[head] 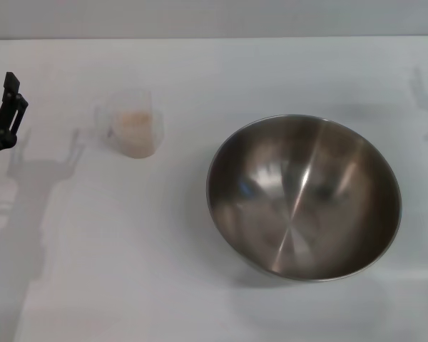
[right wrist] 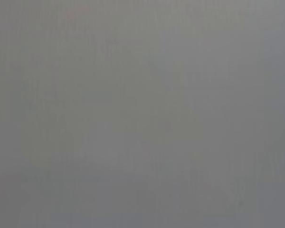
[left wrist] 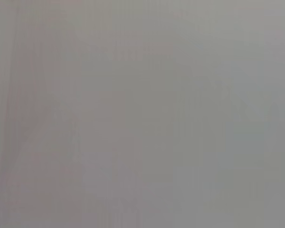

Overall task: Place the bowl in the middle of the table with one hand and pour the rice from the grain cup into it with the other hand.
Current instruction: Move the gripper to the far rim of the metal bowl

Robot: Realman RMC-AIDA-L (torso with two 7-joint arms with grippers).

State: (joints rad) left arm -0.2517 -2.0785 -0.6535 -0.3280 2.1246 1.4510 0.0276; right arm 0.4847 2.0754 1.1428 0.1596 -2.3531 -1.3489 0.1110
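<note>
The steel bowl (head: 304,197) sits empty on the white table (head: 128,271), right of the middle, tilted slightly toward me. The clear grain cup (head: 134,122) stands upright at the left middle, with pale rice (head: 134,121) inside it. My left gripper (head: 6,114) shows at the far left edge of the head view, well left of the cup and apart from it. My right gripper is out of view. Both wrist views show only plain grey surface.
A grey wall (head: 214,18) runs behind the table's far edge. Shadows of the arms fall on the table at left and at the far right.
</note>
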